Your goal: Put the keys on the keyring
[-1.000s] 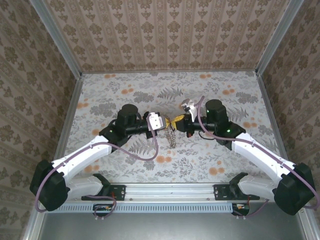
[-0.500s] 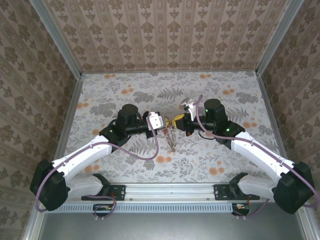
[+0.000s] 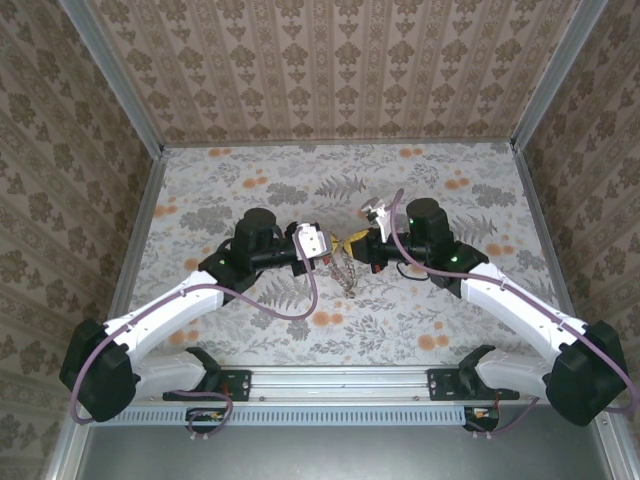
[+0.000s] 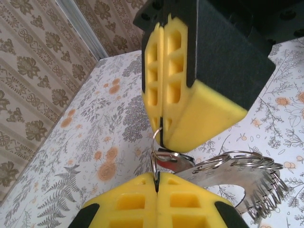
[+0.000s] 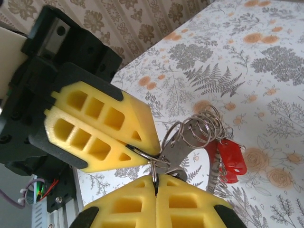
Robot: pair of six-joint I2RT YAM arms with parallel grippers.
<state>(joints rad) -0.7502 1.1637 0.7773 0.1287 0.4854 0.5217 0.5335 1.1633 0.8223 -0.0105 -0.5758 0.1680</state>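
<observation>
Both arms meet over the middle of the floral surface, the left claw point(image 3: 332, 246) and right claw point(image 3: 354, 241) tip to tip. Each is clenched on the thin wire of the keyring point(image 4: 154, 160), which you seem to hold raised. The silver keys point(image 3: 346, 275) hang at 6 o'clock beneath the claws, a red-headed key point(image 5: 228, 159) among them. You appear to be mid-threading. The next move likely needs one claw steadying the ring while the other works a key along the wire.

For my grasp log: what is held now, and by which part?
Left gripper and right gripper both pinch the keyring by its thin wire; the keys hang free.
</observation>
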